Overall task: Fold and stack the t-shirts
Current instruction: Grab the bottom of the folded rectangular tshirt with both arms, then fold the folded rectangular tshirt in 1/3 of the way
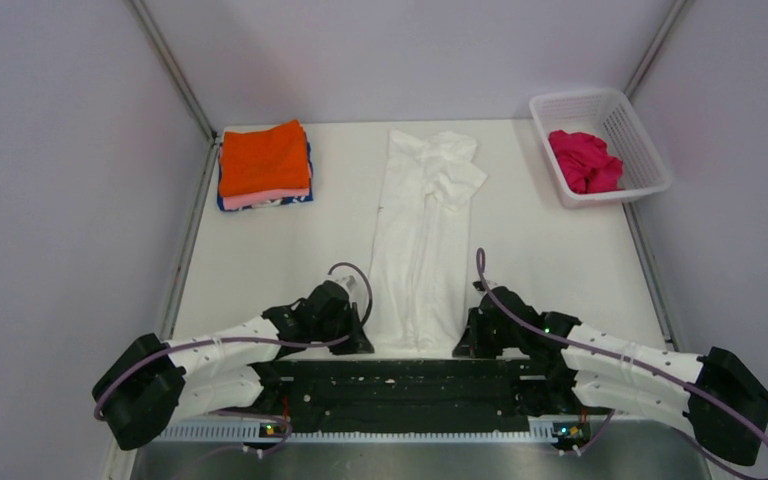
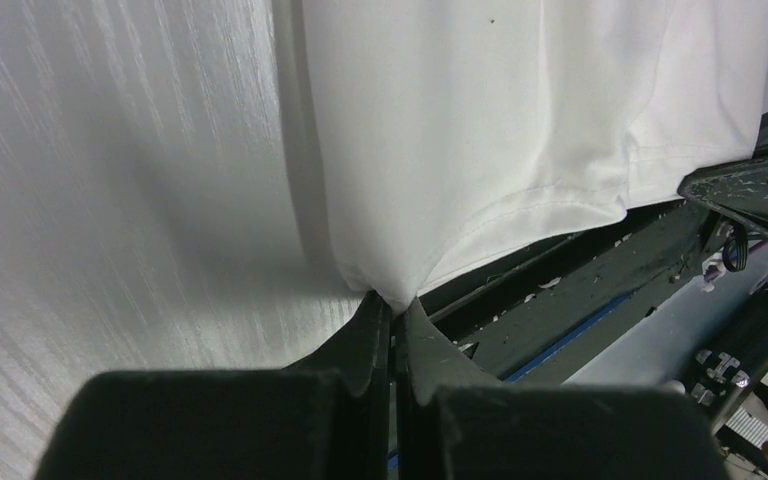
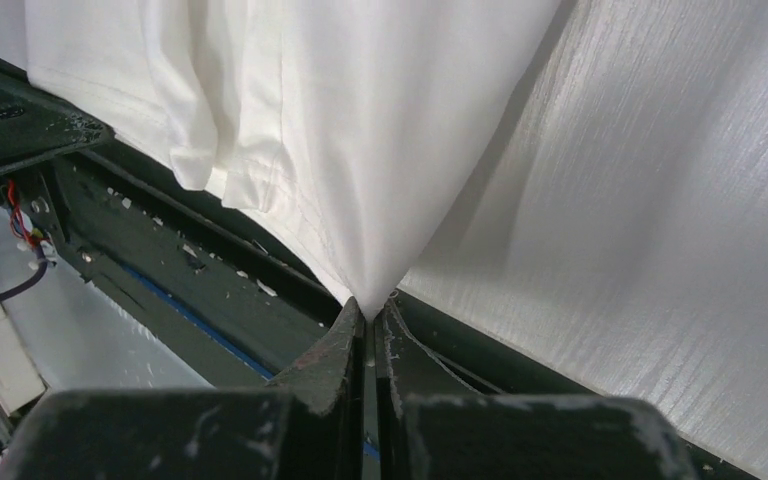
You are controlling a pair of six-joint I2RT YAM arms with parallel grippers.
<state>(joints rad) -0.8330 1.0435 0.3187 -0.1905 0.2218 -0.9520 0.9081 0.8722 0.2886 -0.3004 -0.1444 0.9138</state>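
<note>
— Left gripper (image 2: 393,306), right gripper (image 3: 368,304): each pinched on a near hem corner of the long white cloth t-shirt (image 1: 420,250), frame centre.
— Long axis runs up-frame, away from both.

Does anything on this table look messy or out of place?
The white shirt is rumpled at its far end, one sleeve bunched sideways. The magenta shirt lies crumpled in the basket. The folded stack looks tidy.

Even bright light; white shirt (image 2: 480,120) nearly overexposed.
</note>
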